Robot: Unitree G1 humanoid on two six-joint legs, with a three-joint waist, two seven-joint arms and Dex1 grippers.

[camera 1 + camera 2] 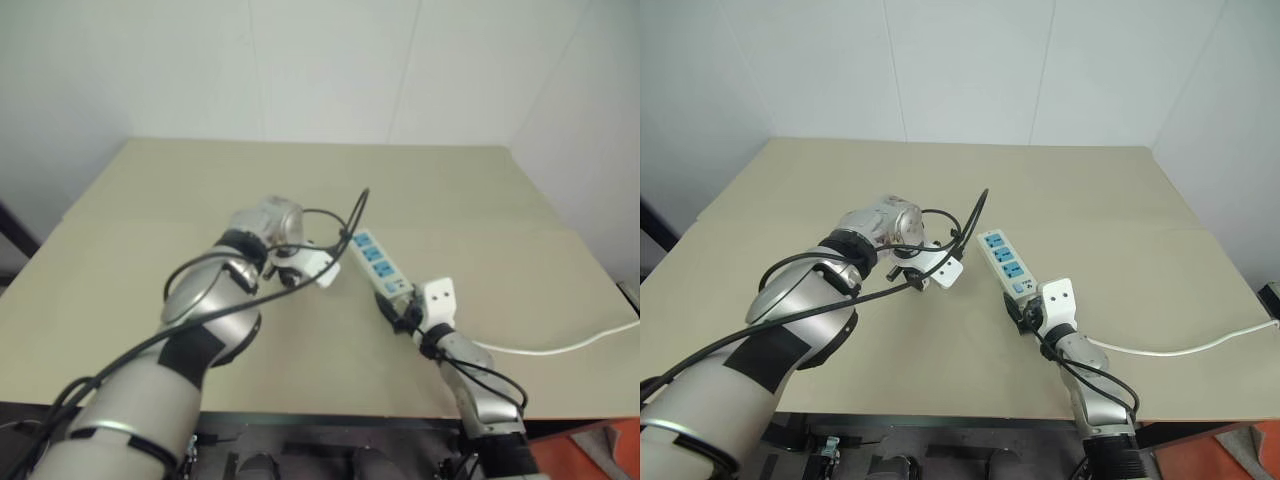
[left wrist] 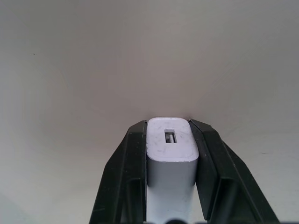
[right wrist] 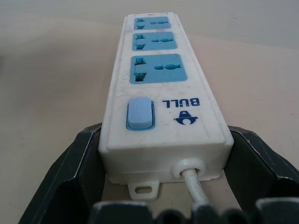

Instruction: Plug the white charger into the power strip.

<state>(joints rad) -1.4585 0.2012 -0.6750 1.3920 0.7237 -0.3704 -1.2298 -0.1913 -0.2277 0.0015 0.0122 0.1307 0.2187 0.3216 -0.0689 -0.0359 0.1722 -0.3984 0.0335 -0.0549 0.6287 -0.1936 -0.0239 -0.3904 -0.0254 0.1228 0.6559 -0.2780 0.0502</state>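
Matte beige tabletop (image 1: 150, 220), boxy glossy white charger (image 2: 170, 144), long power strip (image 3: 161, 88).

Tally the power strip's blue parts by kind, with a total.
On the power strip:
Blue socket faces: 3
Blue switch: 1
Total: 4

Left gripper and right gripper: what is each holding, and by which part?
Left gripper is shut on the white charger, clamping its two side faces. Right gripper straddles the power strip at its cord end, fingers beside both long sides.
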